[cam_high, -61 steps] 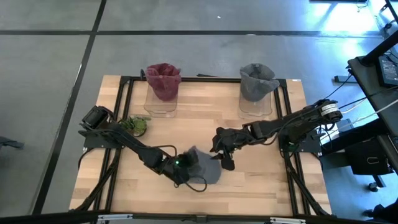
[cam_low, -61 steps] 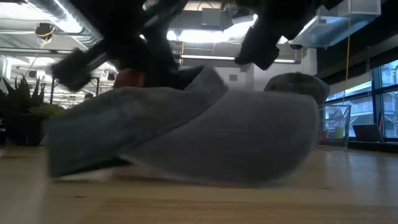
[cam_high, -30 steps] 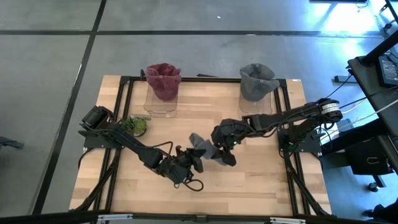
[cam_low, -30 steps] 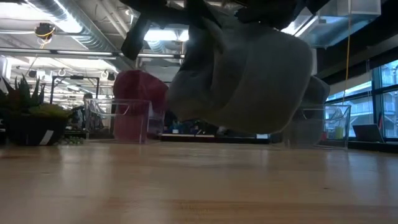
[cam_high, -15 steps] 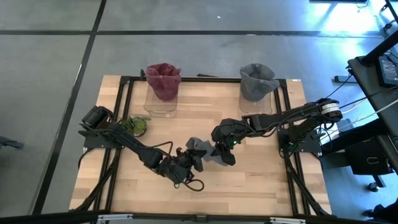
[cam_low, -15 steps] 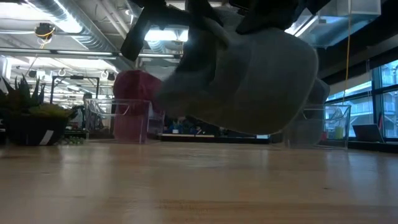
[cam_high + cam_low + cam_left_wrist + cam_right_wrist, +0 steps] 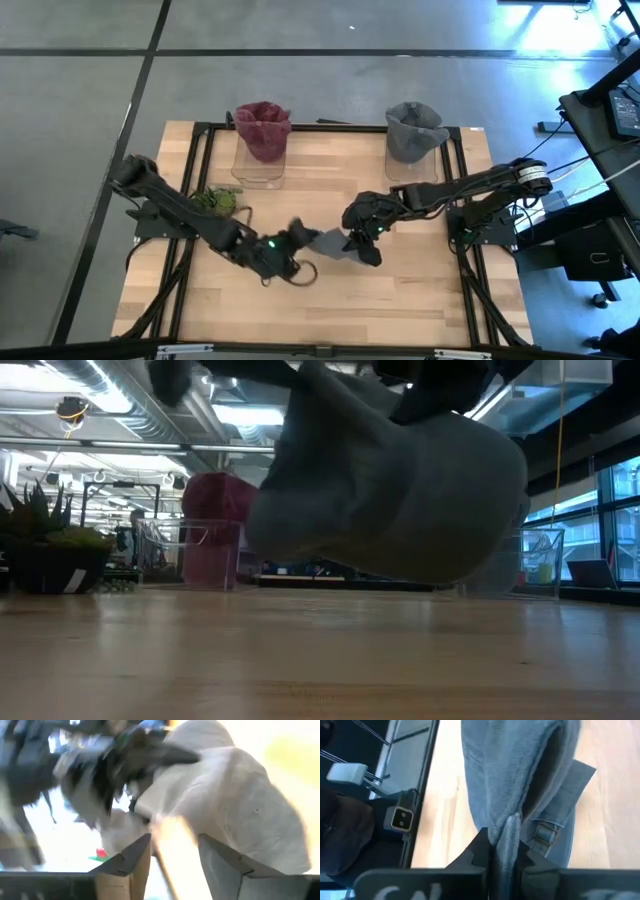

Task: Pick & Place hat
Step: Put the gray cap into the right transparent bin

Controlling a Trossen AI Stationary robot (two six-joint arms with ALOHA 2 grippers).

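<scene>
A grey cloth hat (image 7: pixel 328 243) hangs above the middle of the table, clear of the wood in the low view (image 7: pixel 390 500). My right gripper (image 7: pixel 358 243) is at its right side and shut on it (image 7: pixel 502 852). My left gripper (image 7: pixel 293 240) stands just left of the hat. In the left wrist view its fingers (image 7: pixel 175 855) are apart, with the hat (image 7: pixel 225 805) in front of them and nothing between them. My right gripper pinches a fold of the hat's ribbed cloth (image 7: pixel 507 827) between its two fingers, beside the back strap and its buckle (image 7: pixel 545 832). The fold has more than one layer. The hat is lifted clear of the table and sags below the fingers.
Two clear bins stand at the table's far edge: one with a dark red hat (image 7: pixel 262 130), one with a grey hat (image 7: pixel 413 130). A small potted plant (image 7: pixel 215 200) stands at the left, by my left arm. Bare wood lies toward the near edge.
My left gripper has come off the hat and drawn back a little toward the table's left and far side, and its arm has swung up. The hat stays lifted, now held by my right gripper alone, its left part sagging lower.
</scene>
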